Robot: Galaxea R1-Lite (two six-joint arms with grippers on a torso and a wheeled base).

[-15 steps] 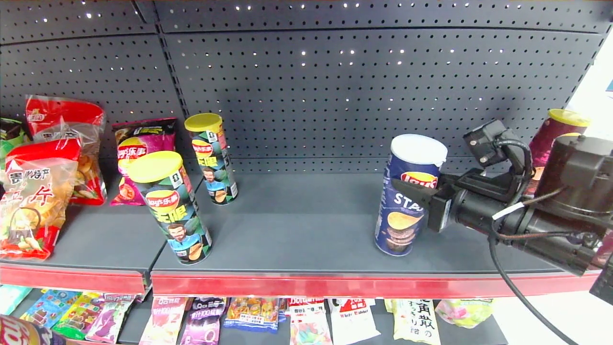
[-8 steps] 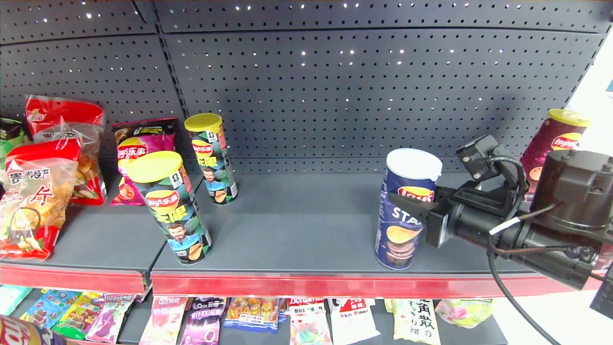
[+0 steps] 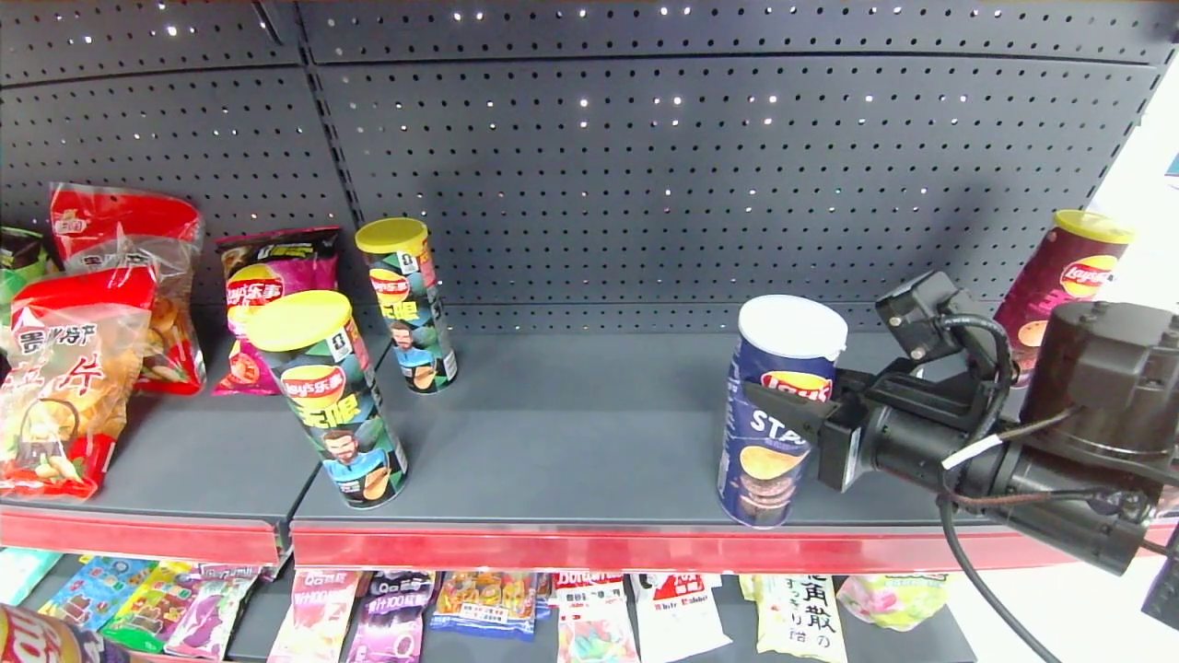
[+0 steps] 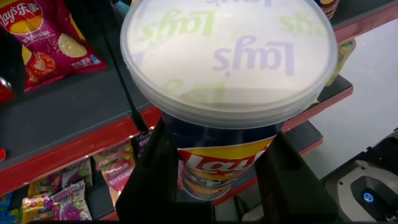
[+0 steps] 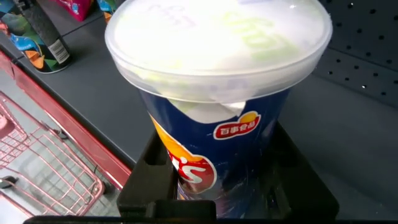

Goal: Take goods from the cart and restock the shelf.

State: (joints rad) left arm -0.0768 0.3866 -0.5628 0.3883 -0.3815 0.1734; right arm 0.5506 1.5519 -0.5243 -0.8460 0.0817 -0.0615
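1. Left gripper [image 4: 221, 183]: fingers clamped on both sides of a second blue can [image 4: 227, 68] with a white lid. One can.
2. Far left of the right gripper's fingers: two red bags [image 3: 69, 387] and one magenta bag [image 3: 272, 276]. A green bag [image 3: 18, 258] was cut off at the frame edge.
3. Two green-patterned cans [image 3: 341, 414] with yellow lids stood upright on the shelf [image 3: 571, 433], well left of those fingers.
4. Below the fingers, a row of packets [image 3: 589, 608] on the lower shelf was cut off, so no count.
5. Blue can [image 3: 769, 460], white lid, one. It was pinched mid-body between the right gripper [image 3: 783, 401] fingers. The far finger was hidden behind the can. The can's base sat at the shelf's front edge; contact with the board could not be told.
6. One maroon can [image 3: 1059, 267] stood behind and right of the fingers, its lower part hidden by the arm.
7. Pink wire cart [image 5: 43, 162], beyond the shelf's red lip from the fingers, partly out of frame.
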